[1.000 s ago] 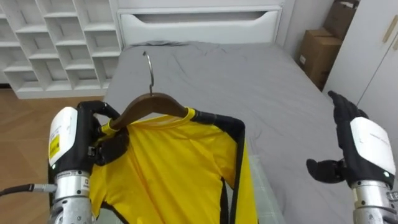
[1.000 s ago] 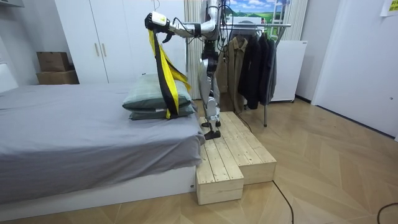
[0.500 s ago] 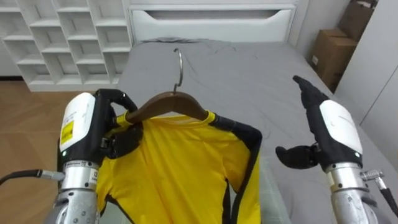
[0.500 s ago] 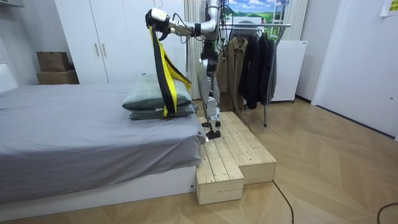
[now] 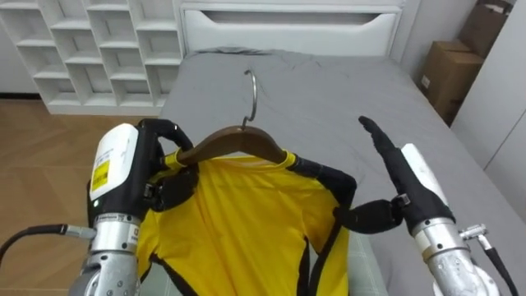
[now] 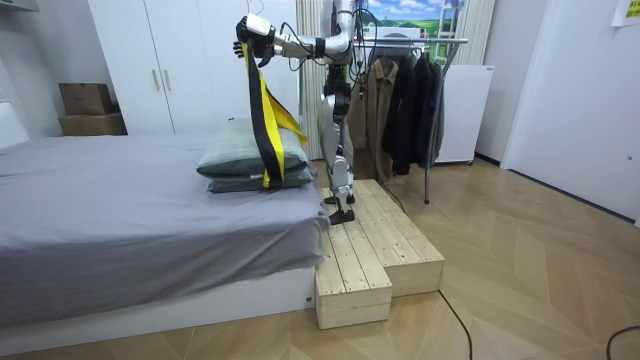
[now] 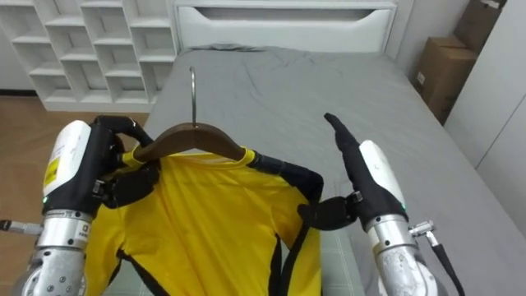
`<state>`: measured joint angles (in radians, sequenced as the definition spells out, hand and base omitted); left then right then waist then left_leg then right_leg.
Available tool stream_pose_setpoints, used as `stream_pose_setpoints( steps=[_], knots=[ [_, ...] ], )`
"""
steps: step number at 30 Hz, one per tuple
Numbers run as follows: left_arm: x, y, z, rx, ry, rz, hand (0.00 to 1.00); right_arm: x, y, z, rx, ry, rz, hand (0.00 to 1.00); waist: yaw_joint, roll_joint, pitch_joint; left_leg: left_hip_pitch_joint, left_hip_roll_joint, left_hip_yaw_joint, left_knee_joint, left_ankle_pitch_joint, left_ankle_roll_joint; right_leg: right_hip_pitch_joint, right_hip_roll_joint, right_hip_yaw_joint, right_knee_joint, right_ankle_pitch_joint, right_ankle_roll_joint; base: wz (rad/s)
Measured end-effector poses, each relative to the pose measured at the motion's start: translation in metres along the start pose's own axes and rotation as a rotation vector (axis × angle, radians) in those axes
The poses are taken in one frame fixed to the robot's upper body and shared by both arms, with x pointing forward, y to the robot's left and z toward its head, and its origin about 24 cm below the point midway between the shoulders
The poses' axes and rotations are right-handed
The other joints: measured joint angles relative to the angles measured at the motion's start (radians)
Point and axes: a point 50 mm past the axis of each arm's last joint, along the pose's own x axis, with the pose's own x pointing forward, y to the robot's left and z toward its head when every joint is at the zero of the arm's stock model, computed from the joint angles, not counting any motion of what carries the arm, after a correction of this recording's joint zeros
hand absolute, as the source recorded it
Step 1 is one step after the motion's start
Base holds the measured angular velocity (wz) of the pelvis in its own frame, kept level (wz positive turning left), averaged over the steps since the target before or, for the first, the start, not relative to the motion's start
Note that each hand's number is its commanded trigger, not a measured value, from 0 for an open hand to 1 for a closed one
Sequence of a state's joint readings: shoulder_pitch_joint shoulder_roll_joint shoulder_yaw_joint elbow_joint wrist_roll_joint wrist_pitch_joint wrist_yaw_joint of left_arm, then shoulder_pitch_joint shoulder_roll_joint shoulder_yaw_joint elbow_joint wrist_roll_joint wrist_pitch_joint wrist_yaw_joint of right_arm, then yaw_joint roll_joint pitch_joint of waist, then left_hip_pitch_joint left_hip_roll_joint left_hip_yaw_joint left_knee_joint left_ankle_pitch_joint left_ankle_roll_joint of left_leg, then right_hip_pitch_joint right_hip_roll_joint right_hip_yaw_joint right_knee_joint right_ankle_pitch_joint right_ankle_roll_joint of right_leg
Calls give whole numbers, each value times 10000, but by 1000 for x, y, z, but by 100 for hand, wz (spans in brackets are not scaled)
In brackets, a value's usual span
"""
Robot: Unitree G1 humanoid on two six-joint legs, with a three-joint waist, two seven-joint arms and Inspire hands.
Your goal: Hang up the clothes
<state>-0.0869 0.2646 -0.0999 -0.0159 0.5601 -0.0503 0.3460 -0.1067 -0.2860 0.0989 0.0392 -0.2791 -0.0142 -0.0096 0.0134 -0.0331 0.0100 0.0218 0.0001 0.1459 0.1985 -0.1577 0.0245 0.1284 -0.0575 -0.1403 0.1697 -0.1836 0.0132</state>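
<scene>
Hanger (image 5: 238,141), 1 wooden, carrying 1 yellow shirt (image 5: 238,226), end clenched in left hand (image 5: 146,177). Right hand (image 5: 404,187) released, fingers straight, thumb just beside shirt's other shoulder, over 1 grey bed (image 5: 329,90).

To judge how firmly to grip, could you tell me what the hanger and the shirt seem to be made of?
The hanger looks like wood, dark brown with a smooth, slightly glossy finish; its hook is thin bright wire, probably metal. The shirt is yellow with black trim, a thin smooth fabric draping in soft folds, possibly synthetic; the weave cannot be made out.
</scene>
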Motion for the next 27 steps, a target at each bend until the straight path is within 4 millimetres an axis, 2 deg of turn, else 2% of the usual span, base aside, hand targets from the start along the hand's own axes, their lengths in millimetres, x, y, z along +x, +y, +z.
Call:
stream_pose_setpoints(
  steps=[12,18,27],
  knots=[
    [0,-1,2,542,-148,-22,100,-1,12,-3,189,330,1734,0,84,-109,-19,4,6,12,-4,0,0,-12,4,22,11,0,0,0],
    [0,-3,3,836,-270,-70,100,-1,25,1,217,183,2396,0,227,-182,-45,4,-11,-70,19,1,1,36,0,1,10,0,0,4],
    [-1,-6,4,777,-78,-92,100,11,36,22,-483,-569,2880,0,248,-248,-10,21,-21,-152,58,2,3,131,-15,-144,5,0,1,3]
  ],
)
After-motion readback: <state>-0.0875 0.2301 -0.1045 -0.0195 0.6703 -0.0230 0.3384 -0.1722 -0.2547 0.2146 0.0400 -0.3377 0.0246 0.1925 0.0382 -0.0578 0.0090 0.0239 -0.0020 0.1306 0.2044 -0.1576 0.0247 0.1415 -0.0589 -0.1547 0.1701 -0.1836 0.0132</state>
